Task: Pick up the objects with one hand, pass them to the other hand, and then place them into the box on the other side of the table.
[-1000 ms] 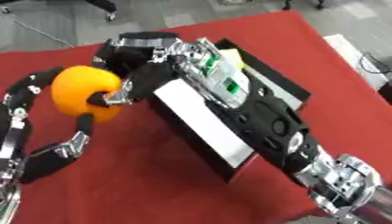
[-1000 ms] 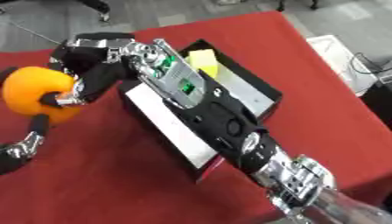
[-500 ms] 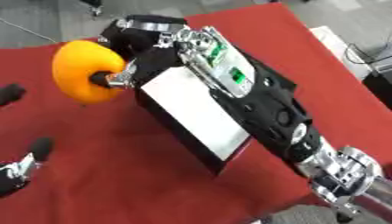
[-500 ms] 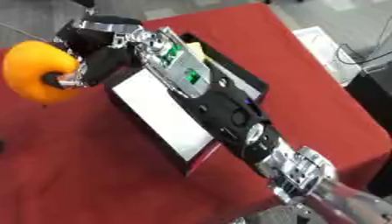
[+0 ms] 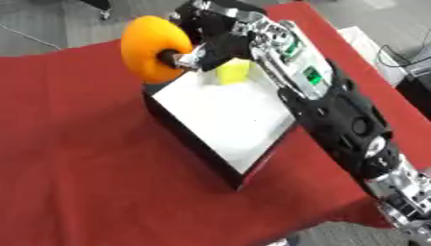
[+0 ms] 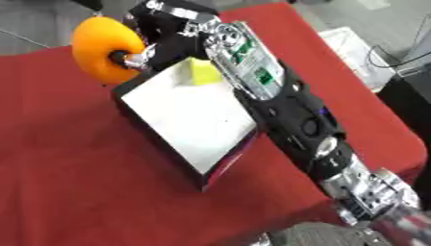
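Note:
A round orange object (image 5: 150,48) hangs above the far left corner of the box, and my right hand (image 5: 212,37) is half closed on it, thumb and fingers curled against its right side. The right arm (image 5: 336,110) stretches in from the lower right across the box. The box (image 5: 190,150) is black outside with a white floor and lies askew in the middle of the red table. A small yellow object (image 6: 205,72) rests inside it at the far end, just under the hand. My left hand shows in neither view.
Red cloth (image 5: 76,168) covers the table, with open room left of the box. The table's near edge runs along the bottom right. A white thing (image 5: 363,44) and dark equipment (image 5: 417,81) stand off the right edge, over grey floor.
My left hand, which cupped the orange object from the left, has let go and dropped out of view. The right hand now carries it alone by the box's far corner. The camera has shifted.

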